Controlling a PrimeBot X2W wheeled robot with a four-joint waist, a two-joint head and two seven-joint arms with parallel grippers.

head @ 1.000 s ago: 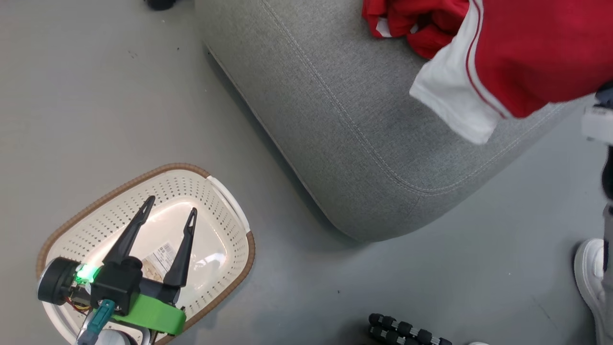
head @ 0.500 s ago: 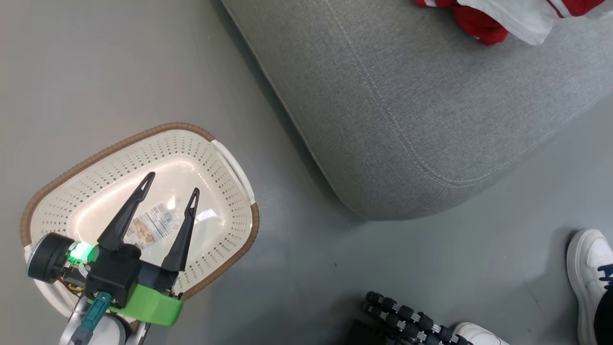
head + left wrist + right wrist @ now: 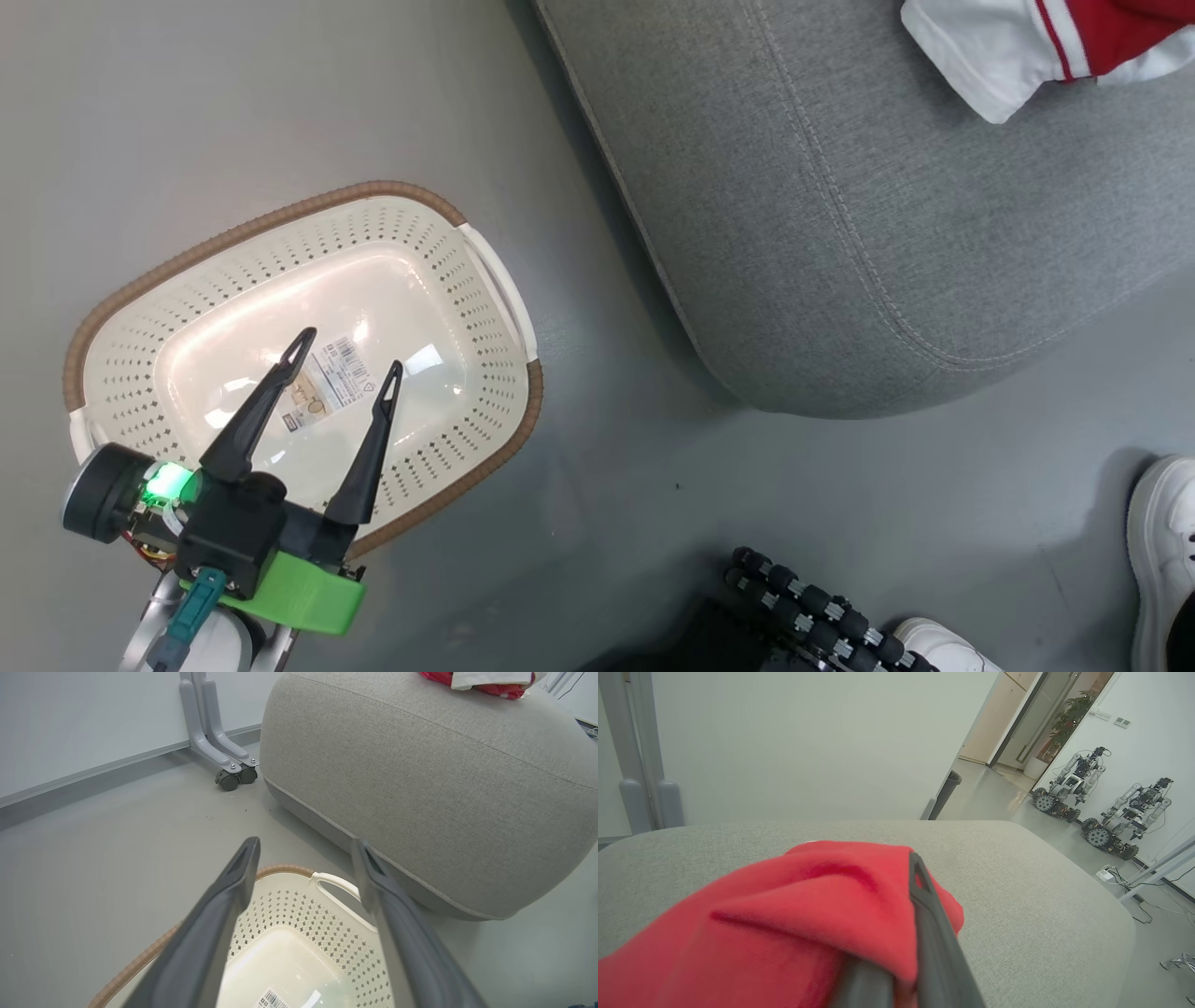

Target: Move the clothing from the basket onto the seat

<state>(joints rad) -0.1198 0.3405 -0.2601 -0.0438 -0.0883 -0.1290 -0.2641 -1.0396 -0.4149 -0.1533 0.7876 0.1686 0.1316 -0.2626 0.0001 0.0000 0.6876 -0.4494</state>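
The cream basket (image 3: 280,217) stands on the floor at the lower left, holding nothing but a paper label (image 3: 327,383). Above it my left gripper (image 3: 351,351) is open, nothing between its fingers; the left wrist view shows the same gripper (image 3: 307,843) over the basket rim (image 3: 280,870). The grey seat (image 3: 887,233) fills the upper right. Red and white clothing (image 3: 990,47) lies at its top right corner, also seen as clothing (image 3: 476,679) on the seat (image 3: 420,779). My right gripper (image 3: 896,872) is shut on red clothing (image 3: 808,914) above the seat (image 3: 1041,905); the fabric hides one finger.
A person's white shoes (image 3: 1162,541) stand at the lower right beside a black ribbed object (image 3: 812,607). Grey frame legs on castors (image 3: 215,732) stand by the wall left of the seat. Beyond the seat are a dark bin (image 3: 950,784) and parked robots (image 3: 1069,784).
The head camera has shifted, so the basket and seat sit differently in the picture. Less of the red and white garment shows, now at the top right corner. My left gripper stays open over the basket.
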